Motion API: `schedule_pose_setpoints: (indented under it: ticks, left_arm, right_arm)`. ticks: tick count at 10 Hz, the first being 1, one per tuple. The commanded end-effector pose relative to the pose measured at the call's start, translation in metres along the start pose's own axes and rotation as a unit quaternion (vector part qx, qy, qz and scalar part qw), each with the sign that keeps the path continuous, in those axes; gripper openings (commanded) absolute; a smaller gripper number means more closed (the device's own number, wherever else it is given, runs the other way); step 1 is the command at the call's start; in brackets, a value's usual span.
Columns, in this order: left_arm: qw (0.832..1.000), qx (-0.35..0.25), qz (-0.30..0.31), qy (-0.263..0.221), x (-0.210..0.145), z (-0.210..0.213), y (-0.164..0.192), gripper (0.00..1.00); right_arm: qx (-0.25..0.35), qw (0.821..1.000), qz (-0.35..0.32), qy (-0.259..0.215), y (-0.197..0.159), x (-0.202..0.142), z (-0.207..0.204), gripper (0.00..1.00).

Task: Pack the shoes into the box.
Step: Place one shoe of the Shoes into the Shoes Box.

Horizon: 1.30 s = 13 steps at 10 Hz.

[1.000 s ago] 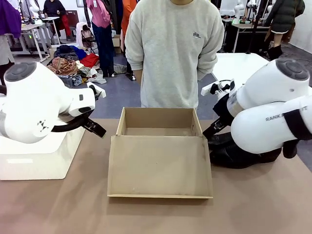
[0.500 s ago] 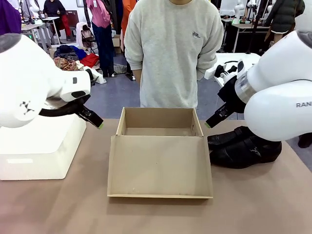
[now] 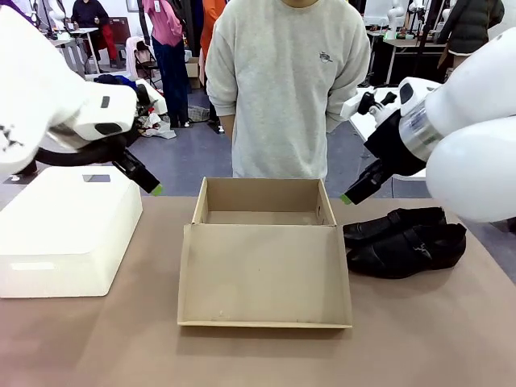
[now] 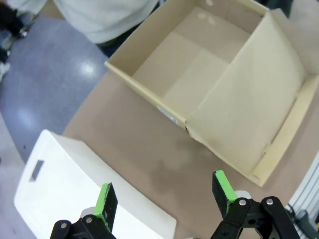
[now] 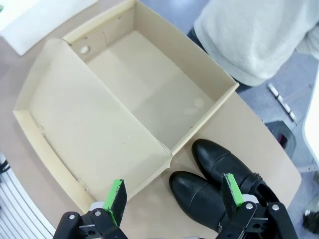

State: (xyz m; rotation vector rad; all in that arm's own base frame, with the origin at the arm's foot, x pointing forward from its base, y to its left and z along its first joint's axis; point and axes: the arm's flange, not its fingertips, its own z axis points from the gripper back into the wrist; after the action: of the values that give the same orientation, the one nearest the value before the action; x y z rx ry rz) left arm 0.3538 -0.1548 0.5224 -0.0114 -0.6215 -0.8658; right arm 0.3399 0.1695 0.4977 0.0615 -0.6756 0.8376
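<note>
Shoes: black strap dress shoes (image 3: 403,240), side by side and touching on the bench (image 3: 97,347), at 3 o'clock of the box; neither is packed yet.
Box: tan cardboard shoebox (image 3: 262,193), bare inside, lid flap (image 3: 264,274) laid out toward 6 o'clock.
Left pincer (image 4: 164,194): spread wide, empty, above the white box's (image 3: 72,234) edge at 9 o'clock.
Right pincer (image 5: 174,193): spread wide, empty, above the shoes' toes.
Risk: I'd guess smooth leather slips from the pads, or a carried shoe clips the box wall and shoves it.
Writing: sweatshirt emblem (image 3: 325,57), too small to read.
</note>
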Motion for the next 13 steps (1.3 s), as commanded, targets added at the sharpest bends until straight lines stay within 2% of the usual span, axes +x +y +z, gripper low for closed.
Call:
schedule_pose_setpoints:
  ticks: [1, 3, 6, 9, 13]
  left_arm:
    - [0.997, -0.051, -0.048, -0.027, -0.005, 0.022, 0.022, 1.00]
    - [0.992, -0.080, -0.063, -0.073, -0.008, 0.038, 0.028, 1.00]
    - [0.983, -0.110, -0.077, -0.122, -0.011, 0.053, 0.027, 1.00]
    - [0.978, -0.119, -0.081, -0.148, -0.018, 0.059, 0.028, 1.00]
    - [0.974, -0.124, -0.093, -0.166, -0.022, 0.060, 0.027, 1.00]
  right_arm:
    - [0.054, 0.997, 0.041, -0.028, -0.014, 0.003, 0.023, 1.00]
    - [0.076, 0.994, 0.062, -0.052, -0.018, 0.008, 0.040, 1.00]
    - [0.148, 0.979, 0.110, -0.090, -0.024, 0.010, 0.059, 1.00]
    - [0.177, 0.969, 0.121, -0.121, -0.034, 0.005, 0.072, 1.00]
    - [0.188, 0.966, 0.119, -0.129, -0.038, 0.002, 0.071, 1.00]
